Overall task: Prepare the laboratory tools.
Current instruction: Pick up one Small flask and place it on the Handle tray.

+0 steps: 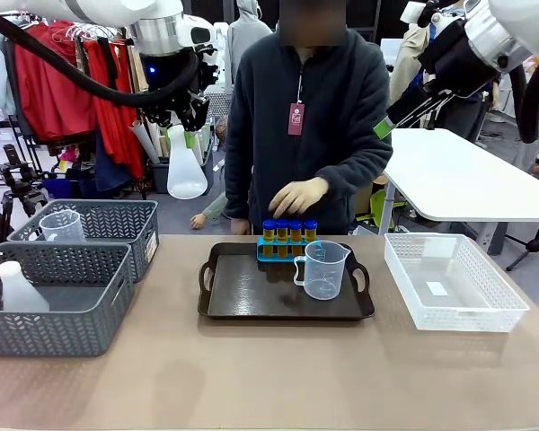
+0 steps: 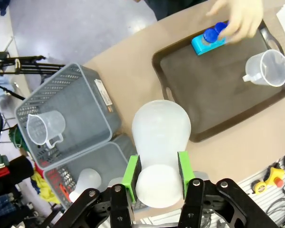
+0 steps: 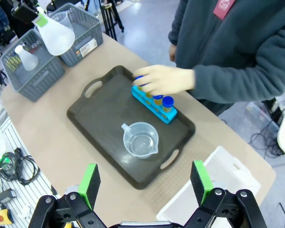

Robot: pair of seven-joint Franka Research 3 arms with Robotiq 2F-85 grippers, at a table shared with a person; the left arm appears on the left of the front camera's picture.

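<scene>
Your white translucent conical flask [image 1: 186, 164] hangs high above the tabletop [image 1: 269, 377], off the left side, its neck clamped between the green pads [image 2: 131, 176] of the left gripper [image 2: 157, 178]. In the left wrist view you look down past the flask's wide base at the two grey plastic baskets below.

On the dark brown rectangular tray with cut-out handles [image 1: 251, 296] at the tabletop's centre stands a clear plastic measuring beaker with handle [image 1: 322, 269], upright, toward the tray's right side. Just behind it, at the tray's far edge, sits the small blue four-hole rack [image 1: 278, 250], holding a row of yellow-filled blue-capped test tubes [image 1: 288, 232]. The person's hand [image 1: 296, 196] is just above the tubes; in the right wrist view it covers the rack's far end, and you cannot tell whether it touches a tube.

The right gripper [image 3: 145, 183] is up high over the near right of the tray, its jaws spread wide with nothing between them.

To the left, the far grey plastic basket [image 1: 117, 224] holds a second clear measuring beaker [image 1: 61, 226]. The near grey plastic basket [image 1: 67, 305] touches it and holds another white conical flask [image 1: 18, 289]. To the right of the tray, well apart from it, sits a white mesh basket [image 1: 454, 283] with a small white slip on its floor.

The person in a dark grey fleece [image 1: 310, 126] stands at the far side of the tabletop, behind the tray.
</scene>
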